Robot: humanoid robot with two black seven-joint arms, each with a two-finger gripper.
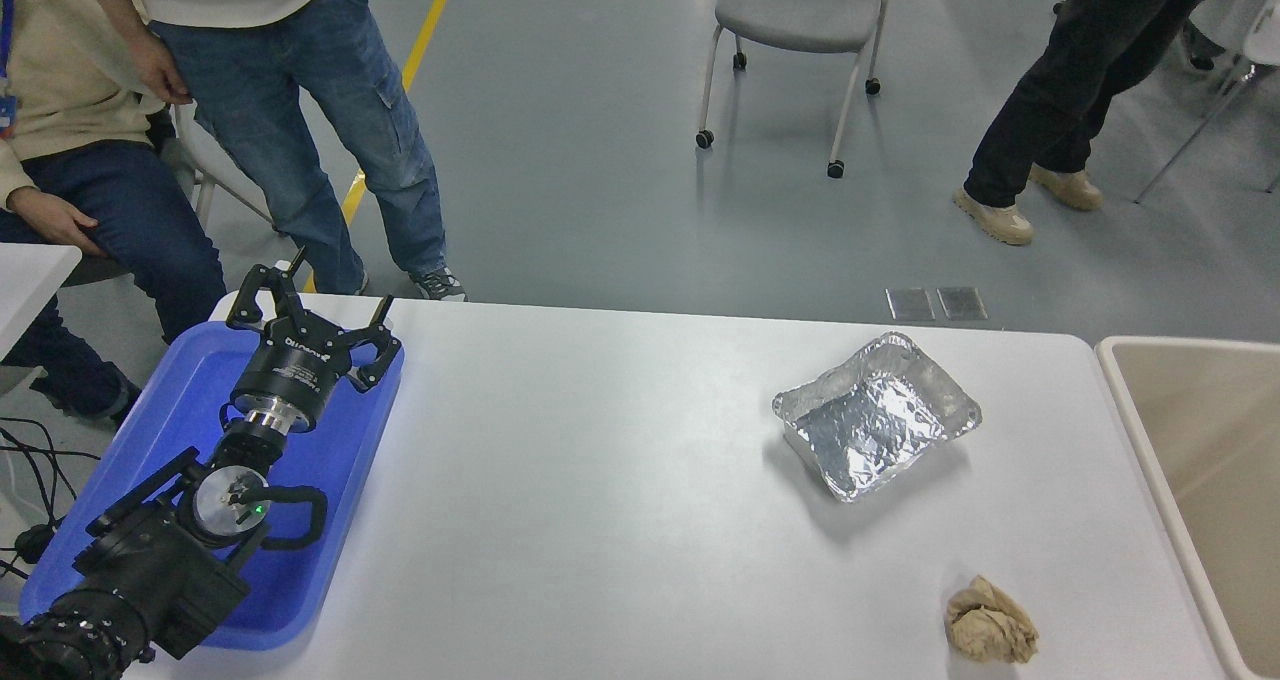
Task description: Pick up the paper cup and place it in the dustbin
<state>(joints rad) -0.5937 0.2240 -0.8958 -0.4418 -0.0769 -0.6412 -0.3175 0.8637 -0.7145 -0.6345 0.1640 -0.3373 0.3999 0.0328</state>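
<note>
Head view: the left gripper (pixel 312 305), fingers spread wide and holding nothing, hangs over the blue tray (pixel 180 410) at lower left. Foil tray (pixel 875 415) right of centre looks bare inside. Dustbin (pixel 1150 460) at right edge; brown paper ball (pixel 990 620) near it.
</note>
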